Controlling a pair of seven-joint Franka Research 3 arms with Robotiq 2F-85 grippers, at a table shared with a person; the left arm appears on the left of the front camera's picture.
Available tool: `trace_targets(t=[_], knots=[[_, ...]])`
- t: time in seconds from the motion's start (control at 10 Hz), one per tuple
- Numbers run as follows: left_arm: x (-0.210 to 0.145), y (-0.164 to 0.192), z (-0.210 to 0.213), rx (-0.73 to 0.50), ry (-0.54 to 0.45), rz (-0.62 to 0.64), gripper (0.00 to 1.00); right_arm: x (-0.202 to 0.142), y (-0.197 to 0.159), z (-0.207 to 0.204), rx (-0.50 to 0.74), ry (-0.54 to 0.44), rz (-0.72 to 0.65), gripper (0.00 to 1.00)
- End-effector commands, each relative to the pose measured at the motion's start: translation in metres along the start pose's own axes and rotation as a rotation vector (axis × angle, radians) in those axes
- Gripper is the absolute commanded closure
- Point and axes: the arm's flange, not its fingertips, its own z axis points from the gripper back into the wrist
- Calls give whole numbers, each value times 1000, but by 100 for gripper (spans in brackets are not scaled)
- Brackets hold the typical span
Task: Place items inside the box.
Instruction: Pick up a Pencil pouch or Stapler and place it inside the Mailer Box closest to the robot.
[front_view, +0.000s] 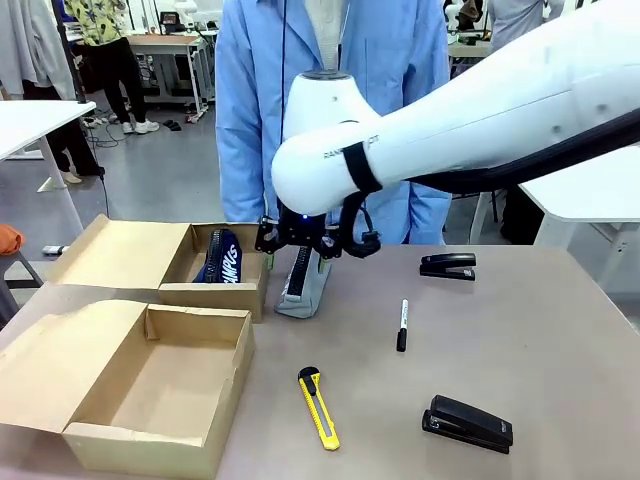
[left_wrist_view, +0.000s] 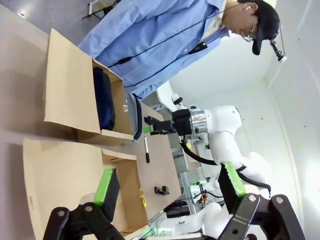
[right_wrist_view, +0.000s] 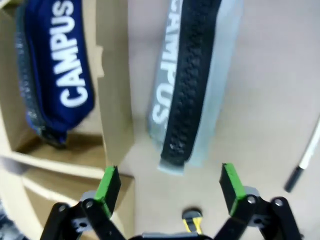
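My right gripper (front_view: 318, 248) hangs open just above the grey zip pouch (front_view: 299, 283), which lies on the table against the far box (front_view: 180, 290). In the right wrist view the open right gripper (right_wrist_view: 169, 182) faces the grey pouch (right_wrist_view: 187, 85) without touching it. The navy pouch (front_view: 221, 257) with white lettering lies inside the far box, also seen as the navy pouch (right_wrist_view: 55, 65). On the table lie a yellow utility knife (front_view: 318, 408), a black marker (front_view: 402, 325) and two black staplers (front_view: 448, 266) (front_view: 467, 423). My left gripper (left_wrist_view: 167, 185) is open and holds nothing.
A nearer cardboard box (front_view: 160, 440) stands open at the front left with nothing in it. A person in a blue coat (front_view: 250, 110) stands at the table's far edge. The cardboard wall (right_wrist_view: 115, 100) of the far box sits between the two pouches.
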Motion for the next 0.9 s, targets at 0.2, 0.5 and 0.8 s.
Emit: trace_targets(t=[0.2,0.5,0.8], knots=[[0,-1,-1,-22,-16,-21,0,37,25,-22,-102,-16,-119,0],[0,-1,-1,-22,-16,-21,0,37,15,-28,-149,3,-187,0],[0,-1,-1,-22,-16,-21,0,38,12,-36,-195,-9,-226,60]])
